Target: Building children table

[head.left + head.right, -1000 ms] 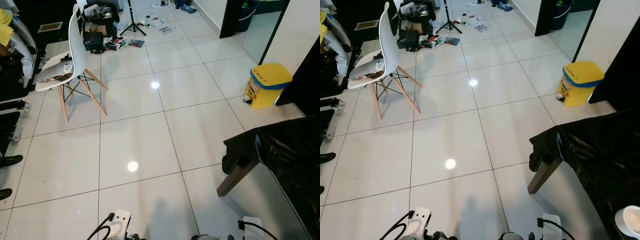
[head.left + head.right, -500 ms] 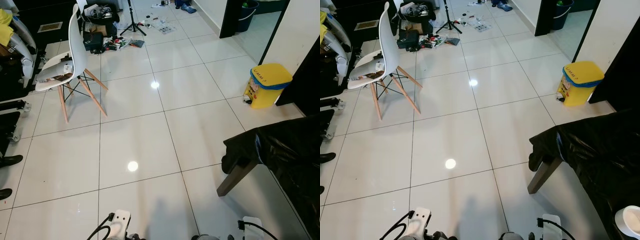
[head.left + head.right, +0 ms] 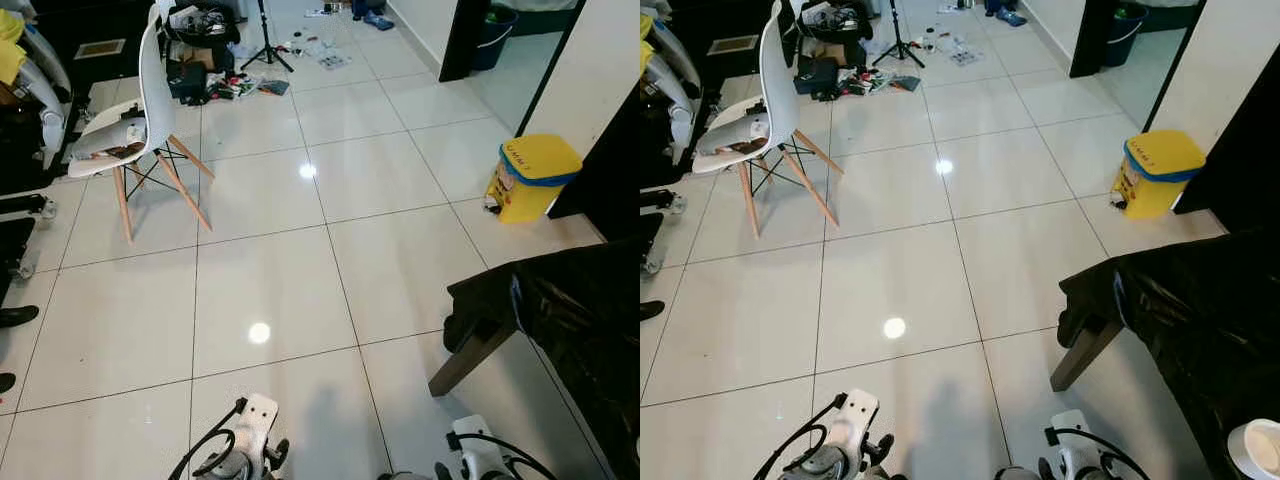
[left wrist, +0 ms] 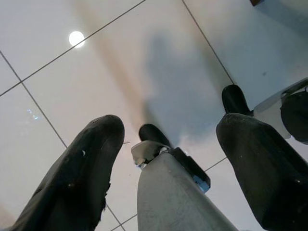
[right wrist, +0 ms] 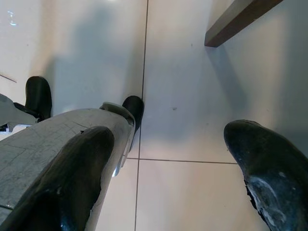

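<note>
left gripper (image 4: 168, 139) and right gripper (image 5: 168, 168) hang low, fingers spread wide, holding nothing. open tile floor (image 3: 270, 280) ahead; black-covered table (image 3: 570, 310) edge near right; white chair (image 3: 140, 110) far left.

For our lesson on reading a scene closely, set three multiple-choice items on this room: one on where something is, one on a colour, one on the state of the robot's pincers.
1. Where does the white chair stand?
A. on the robot's left, far across the floor
B. beside the yellow bin
C. under the black-covered table

2. What colour is the small bin by the wall on the right?
A. red
B. yellow with a blue band
C. all white

3. How are the left pincer and the right pincer?
A. both shut on a table leg
B. one shut on a cloth
C. both open, holding nothing

Answers: 1 A, the chair is at upper left in the head views. 2 B, its body and lid are yellow, with a blue band between. 3 C, each wrist view shows fingers spread with nothing gripped between.
</note>
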